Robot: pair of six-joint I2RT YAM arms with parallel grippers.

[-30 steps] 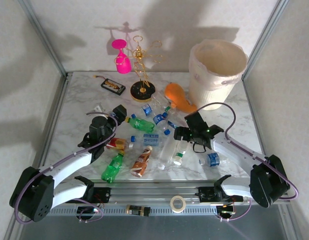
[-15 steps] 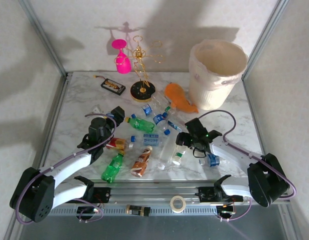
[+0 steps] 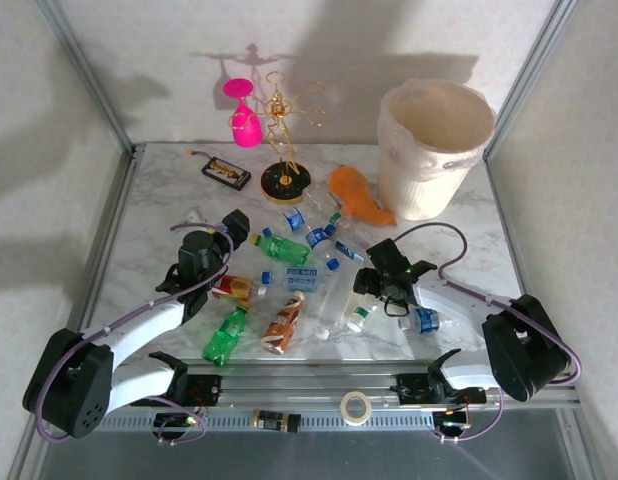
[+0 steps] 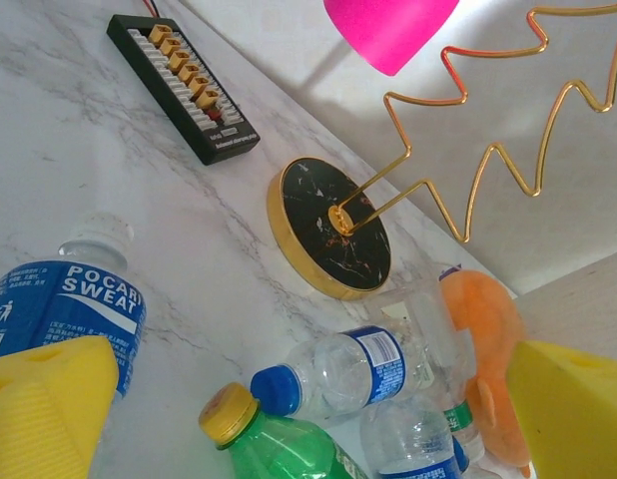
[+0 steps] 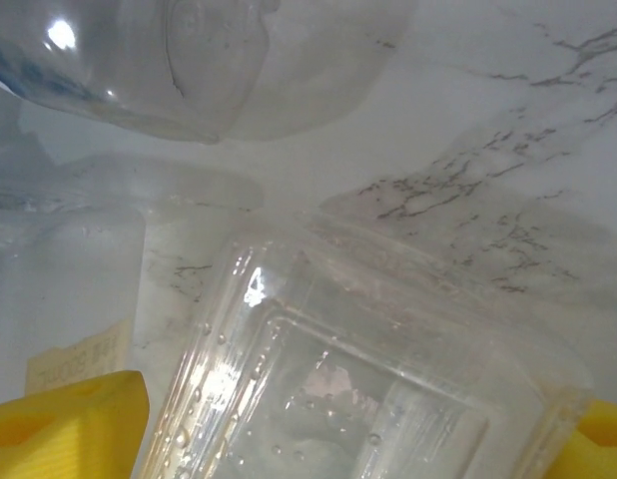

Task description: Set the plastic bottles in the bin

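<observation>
clear bottle (image 5: 368, 369) between right gripper (image 5: 338, 436) fingers

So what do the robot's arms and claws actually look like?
The left arm and right arm have white links, chunky black joints and a thin purple cable looping alongside each. The left claw and right claw look black from above. Up close, their fingers are bright yellow blocks.

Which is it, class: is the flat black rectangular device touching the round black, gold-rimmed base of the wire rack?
Apart. The left wrist view shows a strip of bare marble between the device and the base.
</observation>
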